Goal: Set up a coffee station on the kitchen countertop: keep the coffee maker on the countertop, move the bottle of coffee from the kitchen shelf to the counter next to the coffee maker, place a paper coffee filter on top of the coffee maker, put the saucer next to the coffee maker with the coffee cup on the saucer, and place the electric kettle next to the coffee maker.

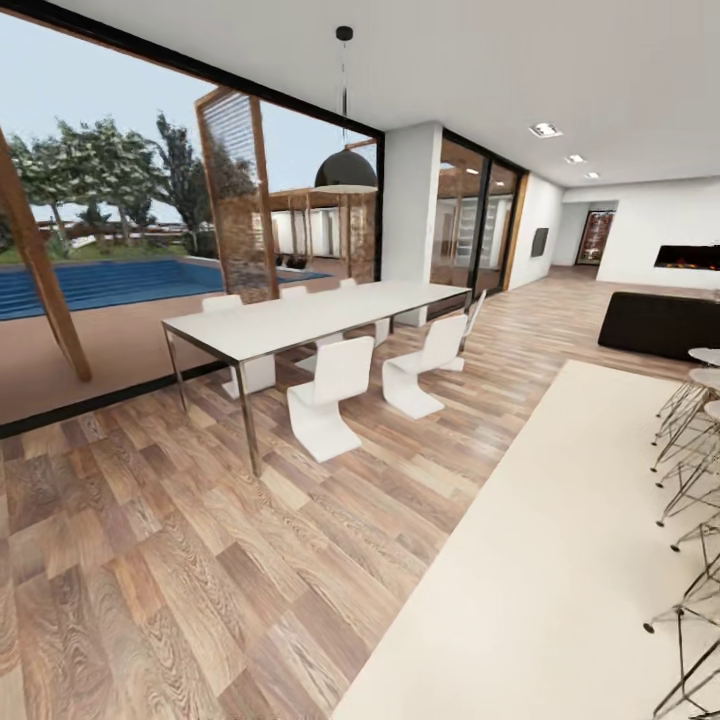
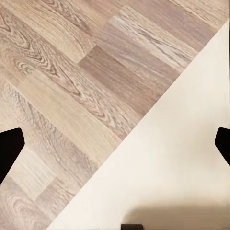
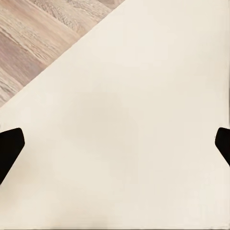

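The robot is in transit: a long white dining table (image 1: 310,318) sits at centre frame, a cream rug (image 1: 560,560) lower right. Left pincer (image 2: 115,143) and right pincer (image 3: 115,143) hang apart, empty, over wood-plank floor (image 2: 72,72). No coffee things visible here.

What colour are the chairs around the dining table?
White, like the dining table itself; the chairs show best in the head view.

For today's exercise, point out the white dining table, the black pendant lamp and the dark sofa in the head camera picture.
white dining table (image 1: 320,312), head view, on its bare tabletop.
black pendant lamp (image 1: 346,172), head view, on its dome shade.
dark sofa (image 1: 660,325), head view, on its front side.
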You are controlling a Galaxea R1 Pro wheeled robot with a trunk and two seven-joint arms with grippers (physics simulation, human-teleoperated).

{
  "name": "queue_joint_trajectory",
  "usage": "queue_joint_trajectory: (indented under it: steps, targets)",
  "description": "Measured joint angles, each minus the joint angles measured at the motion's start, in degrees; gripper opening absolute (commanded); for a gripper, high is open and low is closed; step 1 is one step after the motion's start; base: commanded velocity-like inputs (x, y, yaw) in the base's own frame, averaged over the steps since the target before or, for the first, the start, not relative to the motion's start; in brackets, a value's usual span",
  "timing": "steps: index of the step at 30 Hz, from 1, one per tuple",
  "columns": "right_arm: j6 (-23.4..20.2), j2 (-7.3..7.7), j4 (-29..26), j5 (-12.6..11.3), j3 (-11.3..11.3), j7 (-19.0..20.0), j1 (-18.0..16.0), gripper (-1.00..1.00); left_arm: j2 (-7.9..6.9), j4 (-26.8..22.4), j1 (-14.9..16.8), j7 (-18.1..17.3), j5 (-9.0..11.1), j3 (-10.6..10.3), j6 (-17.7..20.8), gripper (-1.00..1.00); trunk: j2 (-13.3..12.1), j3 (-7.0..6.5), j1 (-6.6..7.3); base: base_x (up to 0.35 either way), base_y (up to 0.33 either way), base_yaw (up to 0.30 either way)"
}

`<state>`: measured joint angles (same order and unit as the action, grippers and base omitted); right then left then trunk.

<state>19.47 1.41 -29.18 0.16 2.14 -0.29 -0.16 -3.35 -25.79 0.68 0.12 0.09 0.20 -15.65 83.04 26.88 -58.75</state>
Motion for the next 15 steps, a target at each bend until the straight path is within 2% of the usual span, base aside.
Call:
queue_joint_trajectory:
  steps: [5,15]
  targets:
    - [0.0,-0.03,0.01,0.0,0.01,-0.02,0.0,1.0,0.01,0.01,0.0,0.03,0.0,0.09,0.01,1.0,0.01,0.0,0.01,-0.129,0.121,-0.267]
    - [0.0,-0.04,0.01,0.0,0.01,0.01,0.0,1.0,0.17,0.01,0.0,0.17,-0.25,-0.24,-0.08,1.0,0.01,0.0,0.02,-0.01,0.01,-0.267]
